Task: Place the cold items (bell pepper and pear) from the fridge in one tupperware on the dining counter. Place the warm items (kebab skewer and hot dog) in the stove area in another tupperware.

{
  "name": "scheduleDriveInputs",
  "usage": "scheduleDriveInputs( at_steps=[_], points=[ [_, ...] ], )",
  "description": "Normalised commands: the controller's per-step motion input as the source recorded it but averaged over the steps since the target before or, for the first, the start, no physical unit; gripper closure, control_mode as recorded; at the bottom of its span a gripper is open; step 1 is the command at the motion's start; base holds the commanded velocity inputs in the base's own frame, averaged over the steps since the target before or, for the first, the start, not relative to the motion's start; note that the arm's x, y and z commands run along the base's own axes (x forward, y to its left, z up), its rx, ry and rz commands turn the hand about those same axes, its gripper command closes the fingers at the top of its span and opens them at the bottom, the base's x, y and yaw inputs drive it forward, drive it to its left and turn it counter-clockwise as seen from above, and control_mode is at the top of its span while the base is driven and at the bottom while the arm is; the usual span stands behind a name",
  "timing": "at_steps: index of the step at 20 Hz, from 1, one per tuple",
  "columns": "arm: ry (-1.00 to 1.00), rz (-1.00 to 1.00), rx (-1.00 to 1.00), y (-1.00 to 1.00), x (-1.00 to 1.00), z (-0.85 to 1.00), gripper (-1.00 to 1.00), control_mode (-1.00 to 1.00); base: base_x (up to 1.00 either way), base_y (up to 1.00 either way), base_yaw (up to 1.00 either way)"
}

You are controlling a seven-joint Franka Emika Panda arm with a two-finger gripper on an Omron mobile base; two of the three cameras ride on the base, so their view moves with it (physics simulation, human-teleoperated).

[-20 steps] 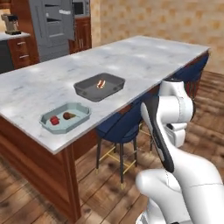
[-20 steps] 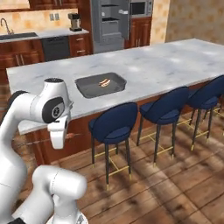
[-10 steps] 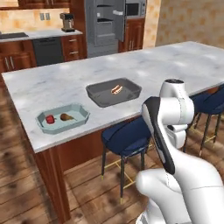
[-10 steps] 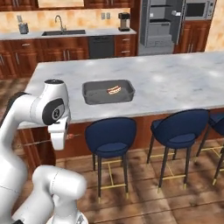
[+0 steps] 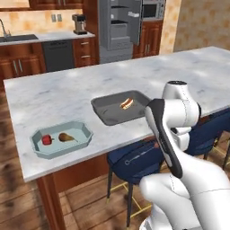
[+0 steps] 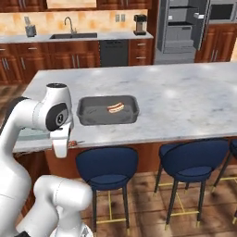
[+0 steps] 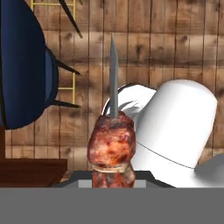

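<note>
A white marble-topped island desk (image 5: 67, 94) carries a dark grey rectangular tupperware (image 5: 120, 107) holding a hot dog in a bun (image 5: 126, 103), and, well apart, a pale blue-green octagonal tupperware (image 5: 60, 139) with a red bell pepper (image 5: 46, 139) beside a brown pear (image 5: 65, 137). Navy-cushioned bar stools (image 6: 107, 167) line the desk's near edge. Below desk level, the end effector (image 7: 113, 181) is clamped on a browned meat kebab skewer (image 7: 112, 148), metal spike pointing at the plank floor (image 7: 166, 52); its fingertips are apparently hidden behind the meat.
</note>
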Motion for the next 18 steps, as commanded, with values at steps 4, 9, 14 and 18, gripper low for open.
scheduleDriveInputs(
  at_steps=[4,9,14,18],
  points=[
    [0.00,0.00,0.00,0.00,0.00,0.00,1.00,1.00,0.64,-0.08,0.00],
    [0.00,0.00,0.00,0.00,0.00,0.00,1.00,1.00,0.38,-0.58,0.06],
    [0.00,0.00,0.00,0.00,0.00,0.00,1.00,1.00,0.48,-0.37,0.12],
    [0.00,0.00,0.00,0.00,0.00,0.00,1.00,1.00,0.81,-0.03,0.35]
  ],
)
